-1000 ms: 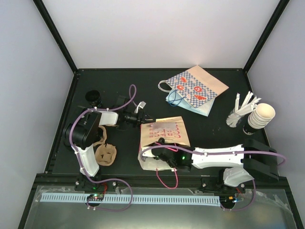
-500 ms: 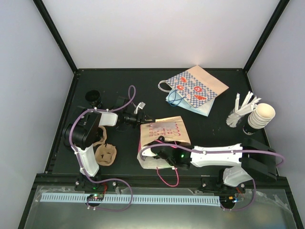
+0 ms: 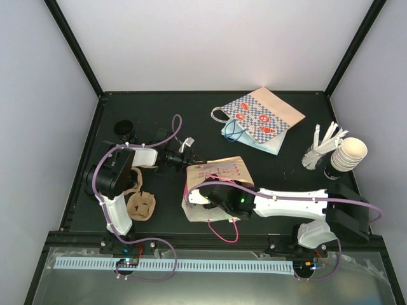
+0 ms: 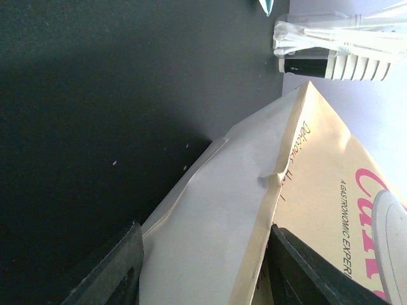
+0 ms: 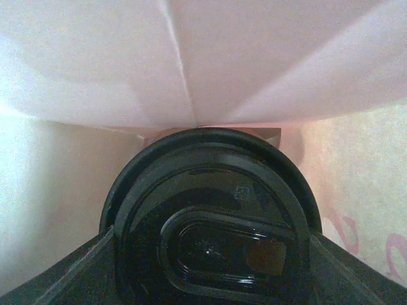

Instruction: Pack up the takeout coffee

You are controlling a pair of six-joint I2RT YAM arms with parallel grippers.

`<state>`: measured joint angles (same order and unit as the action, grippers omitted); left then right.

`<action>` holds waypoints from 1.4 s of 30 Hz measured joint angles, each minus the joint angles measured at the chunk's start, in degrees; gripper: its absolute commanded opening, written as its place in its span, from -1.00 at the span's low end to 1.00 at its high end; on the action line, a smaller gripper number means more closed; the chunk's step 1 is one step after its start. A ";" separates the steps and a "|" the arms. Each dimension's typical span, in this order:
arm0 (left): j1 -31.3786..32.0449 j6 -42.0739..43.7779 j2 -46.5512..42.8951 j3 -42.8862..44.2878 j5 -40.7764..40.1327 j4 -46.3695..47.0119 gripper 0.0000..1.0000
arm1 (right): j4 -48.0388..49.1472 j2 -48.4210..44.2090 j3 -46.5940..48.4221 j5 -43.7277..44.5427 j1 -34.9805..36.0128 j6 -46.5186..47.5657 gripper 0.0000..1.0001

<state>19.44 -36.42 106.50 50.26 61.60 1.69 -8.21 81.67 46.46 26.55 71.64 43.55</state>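
Takeout coffee (image 5: 210, 216) (right wrist view): only its black lid shows, sip opening toward the camera, deep inside the paper bag (image 5: 254, 57).
Right gripper (image 5: 210, 270) (right wrist view): its dark fingers (image 5: 70, 273) stand either side of the lid and close on it, holding the cup at a wide spread.
Bag interior (right wrist view): pale paper walls and a fold seam surround the lid, with pink print showing through on the right.
Left gripper (image 4: 203, 267) (left wrist view): a wall of the bag fills the gap between the two fingers (image 4: 121, 267), which are opening, at a middling width.
Background (left wrist view): black table (image 4: 95, 127); a stack of cream cups (image 4: 350, 67) and wrapped cutlery (image 4: 337, 38) stand well beyond the bag.
Bag (top view): it lies near the table's middle. The left arm's fingers are at its far left corner, and the right arm reaches into it from the right.
Coffee (top view): hidden by the right arm and the bag.
Others (top view): patterned bag (image 3: 261, 117) at the back, cardboard carrier (image 3: 140, 206) by the left arm, small black cup (image 3: 125, 130) at far left.
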 measured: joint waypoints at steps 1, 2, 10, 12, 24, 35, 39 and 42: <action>0.00 0.28 0.00 0.13 -0.11 -0.50 0.12 | -0.37 0.00 0.20 -0.37 -0.17 -0.11 -0.29; -0.07 0.52 0.00 0.26 -0.22 -0.94 0.12 | -0.76 0.00 0.46 -0.76 -0.37 -0.20 -0.29; -1.75 3.10 -1.07 0.35 -0.70 -6.40 0.40 | -3.54 0.04 2.45 -5.14 -2.40 -1.07 -0.29; -2.47 4.35 -2.01 0.39 -1.33 -8.98 0.44 | -4.74 0.24 3.39 -6.32 -3.10 -1.53 -0.29; -6.95 6.38 -12.26 -2.27 -7.76 -15.72 0.56 | -16.37 4.66 14.29 -16.39 -10.10 -4.55 -0.29; -8.28 6.36 -22.03 -3.28 -10.54 -18.91 0.59 | -27.08 11.96 25.73 -25.92 -16.92 -6.01 -0.40; -8.76 6.91 -25.92 -3.26 -10.95 -21.42 0.59 | -27.34 12.04 25.83 -27.19 -17.73 -5.97 -0.37; -9.27 7.48 -27.87 -3.26 -11.06 -23.26 0.60 | -26.82 12.00 25.38 -27.71 -17.92 -5.31 -0.38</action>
<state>10.17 -28.95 78.63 47.00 50.54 -21.56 -35.03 93.67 71.83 -1.17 53.71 38.24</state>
